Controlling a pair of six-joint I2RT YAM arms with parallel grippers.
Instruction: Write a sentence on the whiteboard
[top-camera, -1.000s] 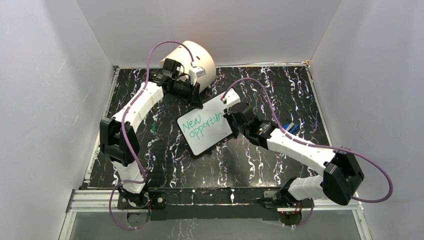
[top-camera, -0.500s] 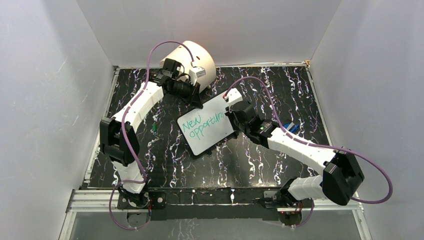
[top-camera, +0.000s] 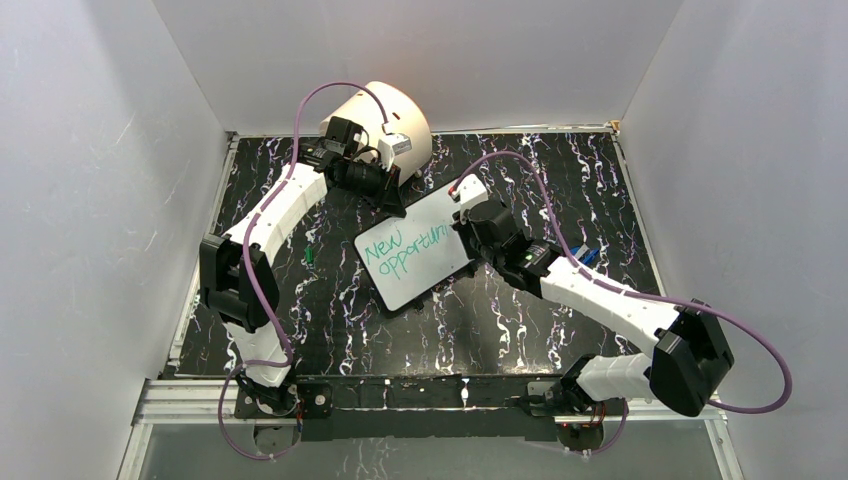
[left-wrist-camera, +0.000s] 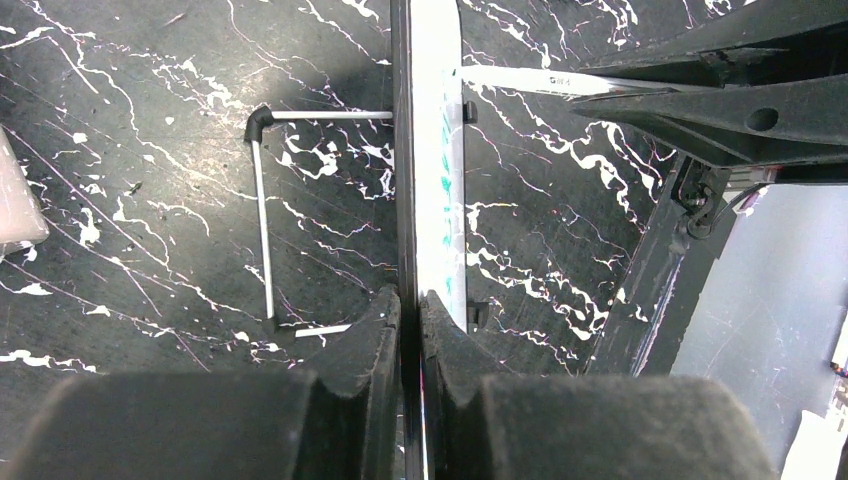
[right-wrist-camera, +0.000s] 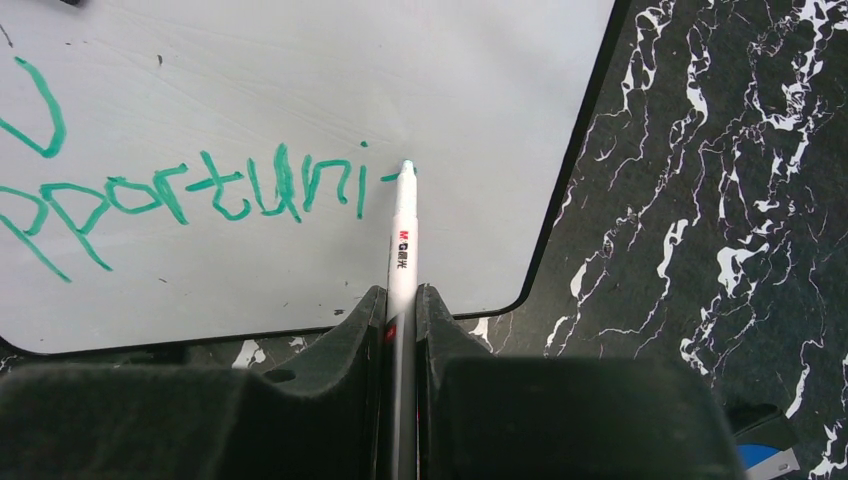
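Sitting edge-on inside the left pincer (left-wrist-camera: 409, 302): whiteboard (left-wrist-camera: 436, 150) (right pincer's (right-wrist-camera: 400, 293) marker (right-wrist-camera: 402, 235) touching).

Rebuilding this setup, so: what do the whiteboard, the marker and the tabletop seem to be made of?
The whiteboard: smooth glossy white sheet, probably coated; thin black rim, likely plastic. The marker: white plastic barrel with printed lettering. The tabletop: black with white veins, marble-look; possibly a printed laminate, real stone cannot be ruled out.

It looks like a robotics lab cell. Plain white panels (top-camera: 90, 200) box in a black marbled table (top-camera: 500, 330) with an aluminium rail (top-camera: 195, 397).
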